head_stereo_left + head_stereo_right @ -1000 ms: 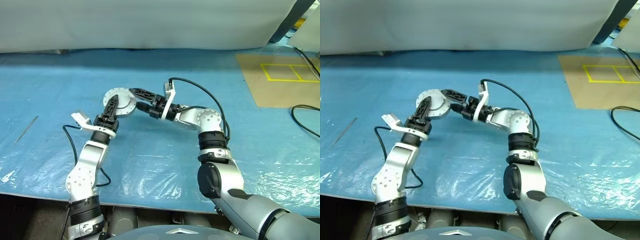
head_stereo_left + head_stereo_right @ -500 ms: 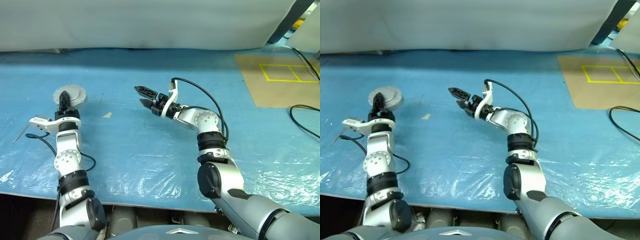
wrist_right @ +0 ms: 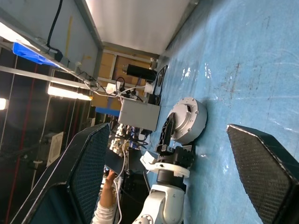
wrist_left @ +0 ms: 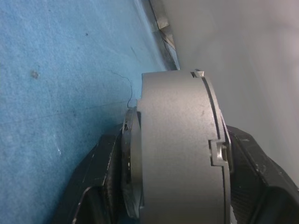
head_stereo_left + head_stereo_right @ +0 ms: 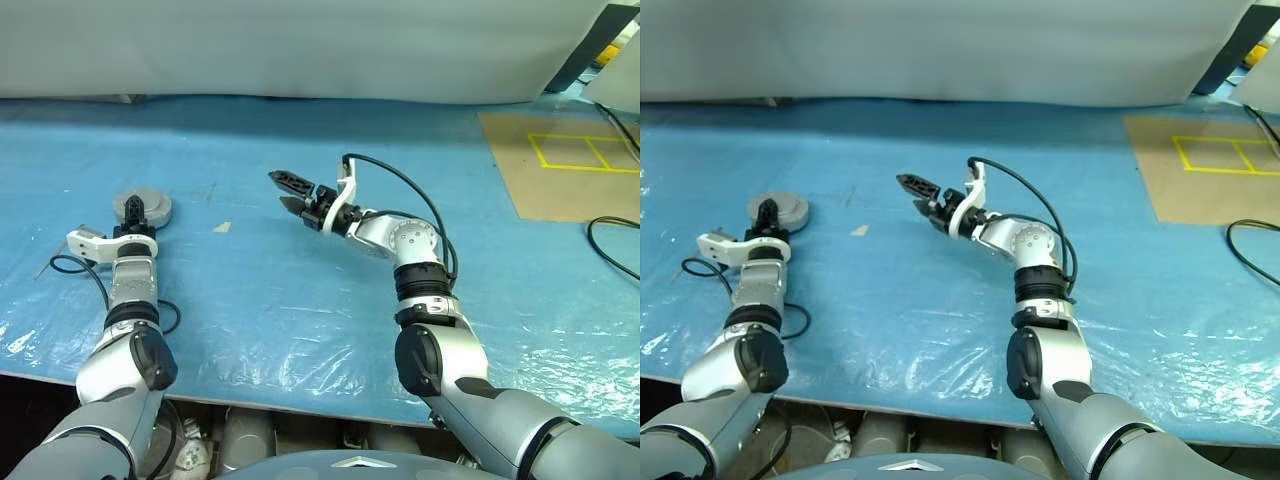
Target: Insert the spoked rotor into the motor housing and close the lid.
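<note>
The motor housing (image 5: 152, 207) is a plain grey round can at the far left of the blue sheet. The lid lies shut on it, its plain outer face up. My left gripper (image 5: 134, 208) is shut on the housing from the sides. In the left wrist view the grey housing (image 4: 177, 149) fills the gap between the black fingers (image 4: 100, 186). I cannot tell whether it rests on the sheet or hangs just above it. My right gripper (image 5: 281, 190) hovers open over the middle of the sheet, holding nothing. The spoked rotor is hidden.
A small beige scrap (image 5: 222, 227) lies on the blue plastic sheet (image 5: 300, 290) between the two grippers. A brown board with yellow tape lines (image 5: 560, 160) sits at the back right, with a black cable (image 5: 612, 232) beside it. A white backdrop runs along the far edge.
My left arm has swung far to the left and lower, carrying the closed housing away from the centre. The right gripper, which was at the housing, now stands apart from it, open.
</note>
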Robot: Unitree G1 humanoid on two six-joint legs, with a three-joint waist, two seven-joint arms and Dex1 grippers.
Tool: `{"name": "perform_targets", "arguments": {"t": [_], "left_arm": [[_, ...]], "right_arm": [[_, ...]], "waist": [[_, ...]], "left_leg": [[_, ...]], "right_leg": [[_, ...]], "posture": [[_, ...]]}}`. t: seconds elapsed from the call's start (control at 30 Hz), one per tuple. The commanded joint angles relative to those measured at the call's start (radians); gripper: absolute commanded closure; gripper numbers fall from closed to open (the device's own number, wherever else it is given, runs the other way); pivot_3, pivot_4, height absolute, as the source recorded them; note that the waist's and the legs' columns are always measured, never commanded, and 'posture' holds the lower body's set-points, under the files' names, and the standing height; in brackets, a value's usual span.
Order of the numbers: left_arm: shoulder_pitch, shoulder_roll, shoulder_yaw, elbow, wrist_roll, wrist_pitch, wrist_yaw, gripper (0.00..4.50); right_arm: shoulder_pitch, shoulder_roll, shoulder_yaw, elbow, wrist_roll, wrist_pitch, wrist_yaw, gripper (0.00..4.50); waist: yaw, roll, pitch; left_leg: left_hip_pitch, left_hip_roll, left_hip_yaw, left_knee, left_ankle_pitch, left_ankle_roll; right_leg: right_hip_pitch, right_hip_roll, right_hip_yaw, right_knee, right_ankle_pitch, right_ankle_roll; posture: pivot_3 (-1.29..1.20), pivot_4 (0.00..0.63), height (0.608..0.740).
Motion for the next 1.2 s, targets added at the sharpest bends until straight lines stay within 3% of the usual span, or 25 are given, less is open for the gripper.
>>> {"name": "perform_targets", "arguments": {"t": [0.03,0.2,0.33,0.47,0.53,0.7,0.77,0.93,1.2], "left_arm": [[0.013,0.015,0.029,0.004,0.028,-0.030,0.002,1.31],[0.069,-0.012,0.067,-0.109,0.048,-0.139,0.038,0.04],[0.167,-0.058,0.079,-0.292,0.090,-0.254,0.110,0.04],[0.325,-0.096,-0.033,-0.530,0.248,-0.276,0.173,0.04],[0.428,-0.113,-0.132,-0.687,0.306,-0.242,0.105,0.04],[0.597,-0.104,-0.320,-0.984,0.341,-0.162,-0.075,0.04],[0.635,-0.086,-0.382,-1.034,0.365,-0.143,-0.141,0.04],[0.678,-0.006,-0.526,-1.042,0.492,-0.174,-0.316,0.01],[0.597,0.027,-0.559,-0.936,0.543,-0.196,-0.409,0.01]], "right_arm": [[-0.005,0.021,0.003,-0.033,0.023,-0.008,0.003,0.29],[-0.003,0.015,0.038,-0.024,-0.008,-0.023,0.027,0.29],[0.013,0.000,0.120,-0.029,-0.092,-0.082,0.064,0.29],[0.058,-0.034,0.274,-0.073,-0.241,-0.219,0.144,0.29],[0.109,-0.062,0.387,-0.102,-0.369,-0.382,0.191,0.29],[0.222,-0.121,0.505,-0.152,-0.549,-0.685,0.245,0.29],[0.266,-0.146,0.535,-0.172,-0.612,-0.813,0.253,0.29],[0.344,-0.210,0.537,-0.234,-0.634,-0.910,0.317,0.14],[0.390,-0.262,0.558,-0.291,-0.670,-0.930,0.354,0.14]], "waist": [[-0.001,0.000,0.000],[-0.009,0.000,0.000],[-0.023,0.000,0.000],[-0.022,0.000,0.000],[-0.015,-0.002,0.000],[0.001,-0.004,0.001],[-0.001,-0.004,0.001],[-0.017,-0.004,0.001],[-0.036,-0.003,0.001]], "left_leg": [[0.000,0.000,0.000,0.000,0.000,0.000],[0.004,0.001,0.001,0.000,0.000,0.000],[0.005,0.002,0.002,0.000,0.000,0.000],[0.002,0.002,0.001,0.000,0.000,0.000],[0.000,0.001,0.000,0.000,0.000,0.000],[-0.001,0.002,-0.002,0.003,0.000,0.000],[0.000,0.002,-0.002,0.004,0.000,0.000],[0.004,0.002,0.001,0.003,0.000,0.001],[0.006,0.002,0.003,0.003,0.000,0.001]], "right_leg": [[0.000,0.000,0.000,0.000,0.000,0.000],[0.000,0.000,0.001,0.005,-0.001,-0.002],[0.000,0.000,0.001,0.006,-0.002,-0.004],[-0.001,0.000,-0.001,0.004,-0.002,-0.004],[-0.001,-0.001,-0.002,0.004,-0.002,-0.004],[0.000,-0.002,-0.005,0.005,-0.002,-0.004],[0.000,-0.002,-0.004,0.005,-0.002,-0.004],[0.001,-0.001,0.001,0.005,-0.003,-0.004],[0.001,0.000,0.003,0.006,-0.003,-0.004]], "posture": [[0.00,0.150,0.740],[0.00,0.150,0.740],[0.00,0.150,0.740],[0.00,0.150,0.740],[0.00,0.150,0.740],[0.00,0.150,0.740],[0.00,0.150,0.740],[0.00,0.150,0.740],[0.00,0.150,0.740]]}}
